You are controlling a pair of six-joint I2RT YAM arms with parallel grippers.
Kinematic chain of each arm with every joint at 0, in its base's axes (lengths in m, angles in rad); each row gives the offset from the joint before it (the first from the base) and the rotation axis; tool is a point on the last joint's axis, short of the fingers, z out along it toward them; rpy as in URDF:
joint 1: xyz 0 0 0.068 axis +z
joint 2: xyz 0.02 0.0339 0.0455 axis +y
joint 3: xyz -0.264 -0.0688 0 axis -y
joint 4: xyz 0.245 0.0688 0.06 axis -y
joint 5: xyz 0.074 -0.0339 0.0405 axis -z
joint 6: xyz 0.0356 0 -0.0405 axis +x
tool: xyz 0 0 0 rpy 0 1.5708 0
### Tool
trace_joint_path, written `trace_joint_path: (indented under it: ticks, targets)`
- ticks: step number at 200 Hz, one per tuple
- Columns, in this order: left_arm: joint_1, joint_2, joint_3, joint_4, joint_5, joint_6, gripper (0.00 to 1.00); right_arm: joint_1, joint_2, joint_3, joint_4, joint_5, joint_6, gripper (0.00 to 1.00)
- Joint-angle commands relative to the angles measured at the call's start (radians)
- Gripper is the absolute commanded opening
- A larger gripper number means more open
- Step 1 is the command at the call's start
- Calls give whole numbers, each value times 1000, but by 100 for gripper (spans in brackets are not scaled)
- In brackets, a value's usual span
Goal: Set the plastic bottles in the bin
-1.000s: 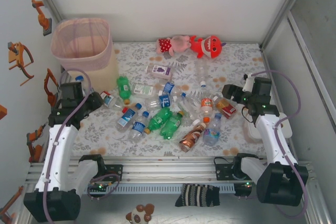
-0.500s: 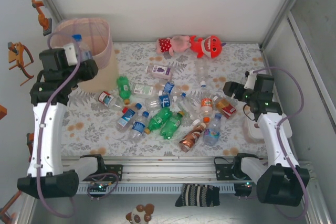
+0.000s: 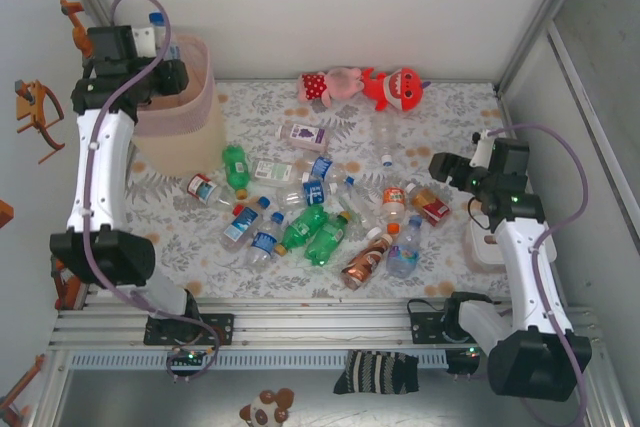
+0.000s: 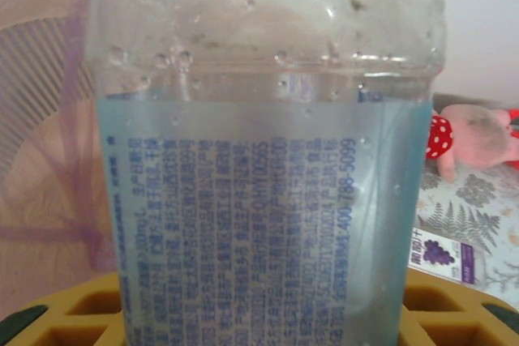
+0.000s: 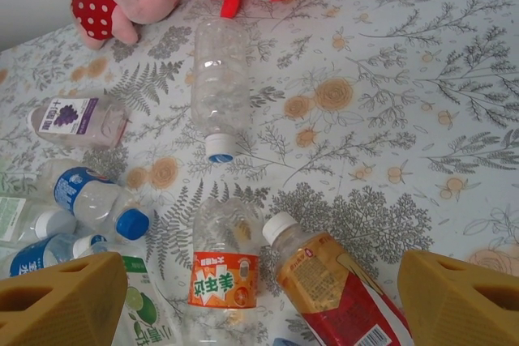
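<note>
Left claw (image 3: 158, 47) is clamped on a clear blue-labelled bottle (image 4: 259, 200), not yet dropped into the pink bin (image 3: 192, 99) just below it, while the right claw (image 3: 443, 167), wide open and empty, hangs over many bottles (image 3: 303, 229) yet to go.

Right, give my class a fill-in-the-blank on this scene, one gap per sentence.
The left gripper holds a clear bottle with a ___ label.
That bottle hangs by the pink ___.
The right gripper has its jaws ___.
Beside the pink plush toy lies a ___ plush toy.
Missing: blue; bin; open; red.
</note>
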Motion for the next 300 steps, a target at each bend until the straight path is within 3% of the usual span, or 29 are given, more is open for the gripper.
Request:
trace_joint_path:
  ticks: [1, 45, 139, 171, 212, 300]
  targets:
    - [7, 70, 72, -46, -27, 68, 50, -2, -28, 32, -43, 25, -15, 86]
    - [17, 204, 124, -91, -61, 90, 51, -1, -49, 20, -69, 38, -20, 86]
    - [29, 393, 77, -150, 88, 111, 51, -1, -88, -25, -77, 59, -13, 86]
    - [29, 452, 71, -187, 90, 123, 54, -2, -90, -31, -79, 62, -14, 86]
    - [29, 465, 42, -176, 70, 121, 63, -2, -94, -34, -83, 66, -17, 86]
    - [28, 330, 80, -150, 87, 86, 69, -2, -132, -39, -89, 73, -7, 86]
